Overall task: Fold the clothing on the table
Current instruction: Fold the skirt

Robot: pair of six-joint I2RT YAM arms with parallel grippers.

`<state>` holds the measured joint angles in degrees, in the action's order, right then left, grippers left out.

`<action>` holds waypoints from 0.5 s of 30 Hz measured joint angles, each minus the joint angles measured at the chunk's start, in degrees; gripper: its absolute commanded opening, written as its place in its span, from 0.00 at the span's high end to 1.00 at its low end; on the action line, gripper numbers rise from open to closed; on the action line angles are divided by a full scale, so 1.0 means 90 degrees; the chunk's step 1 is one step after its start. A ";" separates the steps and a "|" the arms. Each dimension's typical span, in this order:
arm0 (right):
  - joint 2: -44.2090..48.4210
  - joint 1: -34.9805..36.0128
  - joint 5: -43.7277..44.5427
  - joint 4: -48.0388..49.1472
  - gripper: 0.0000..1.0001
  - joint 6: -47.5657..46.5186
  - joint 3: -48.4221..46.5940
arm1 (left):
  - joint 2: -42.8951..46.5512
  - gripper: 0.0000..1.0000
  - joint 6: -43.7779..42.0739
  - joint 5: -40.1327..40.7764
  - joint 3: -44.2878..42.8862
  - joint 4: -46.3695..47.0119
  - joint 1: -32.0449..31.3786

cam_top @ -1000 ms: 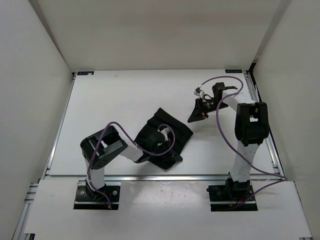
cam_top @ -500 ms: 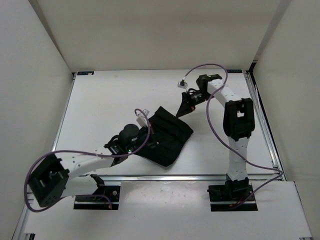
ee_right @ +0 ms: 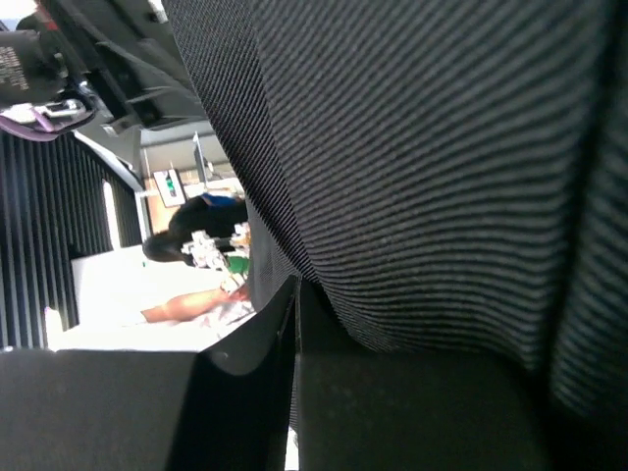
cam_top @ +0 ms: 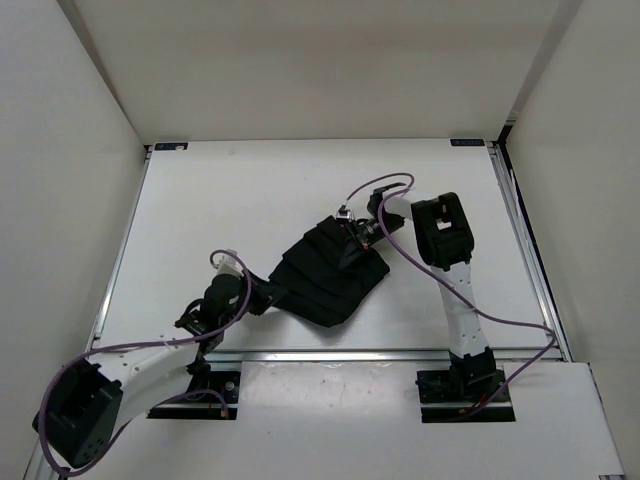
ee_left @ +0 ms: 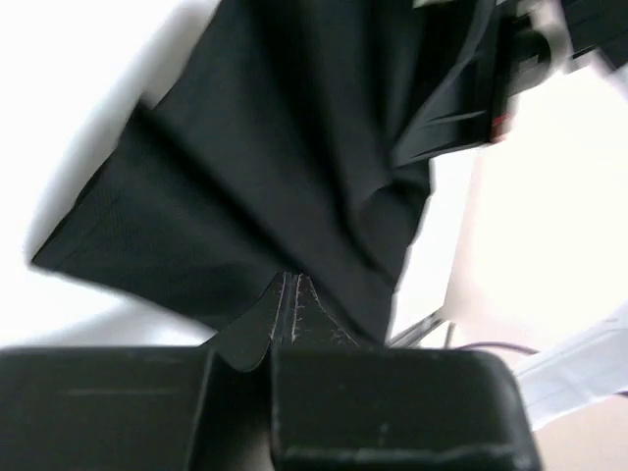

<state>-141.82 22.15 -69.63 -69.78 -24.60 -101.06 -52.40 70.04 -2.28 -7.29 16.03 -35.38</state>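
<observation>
The black clothing (cam_top: 322,285) lies bunched in pleat-like folds near the middle front of the white table (cam_top: 200,200). My left gripper (cam_top: 272,297) is at its left edge, shut and empty. From those jaws (ee_left: 289,287) the clothing (ee_left: 275,147) fans away in the left wrist view. My right gripper (cam_top: 352,243) sits over the garment's upper right part, shut and empty. In the right wrist view the ribbed clothing (ee_right: 442,147) drapes close over the shut right gripper (ee_right: 297,294). The left gripper also shows beyond the cloth.
White enclosure walls (cam_top: 70,200) stand on three sides. A metal rail (cam_top: 330,352) runs along the table's near edge, just in front of the clothing. Purple cables (cam_top: 385,185) loop off both arms. The left arm (cam_top: 150,355) stretches low from the front left.
The left arm swung out to the front left, dragging its gripper from the garment's middle to its left edge. The right gripper moved from the far right down onto the clothing.
</observation>
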 measured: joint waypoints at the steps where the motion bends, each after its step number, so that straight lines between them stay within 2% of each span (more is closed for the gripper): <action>1: 0.0000 -0.0017 -0.0007 0.0019 1.00 0.0032 -0.0005 | 0.0102 1.00 -0.0029 0.0010 -0.0061 -0.0051 0.0063; 4: 0.0032 -0.0053 -0.0138 0.0002 1.00 0.0000 -0.0012 | 0.0296 1.00 -0.0221 0.0056 -0.0420 -0.0211 0.0124; 7: 0.0381 -0.0097 -0.0401 0.0024 1.00 0.0019 -0.0007 | 0.0032 1.00 -0.0420 0.0041 -0.0976 -0.0333 0.0022; 11: 0.1564 -0.0240 -0.0549 0.0221 1.00 0.0061 -0.0010 | -0.0843 1.00 -0.0449 -0.0010 -0.1409 -0.0058 -0.0228; 15: 0.2637 -0.0559 -0.0597 0.0372 1.00 0.0087 0.0124 | -0.2193 1.00 -0.0648 -0.0053 -0.2062 -0.0396 -0.0529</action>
<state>-118.08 17.12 -75.00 -66.43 -23.81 -99.94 -72.14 64.20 -2.76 -25.85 12.47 -40.14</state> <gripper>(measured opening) 0.002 0.025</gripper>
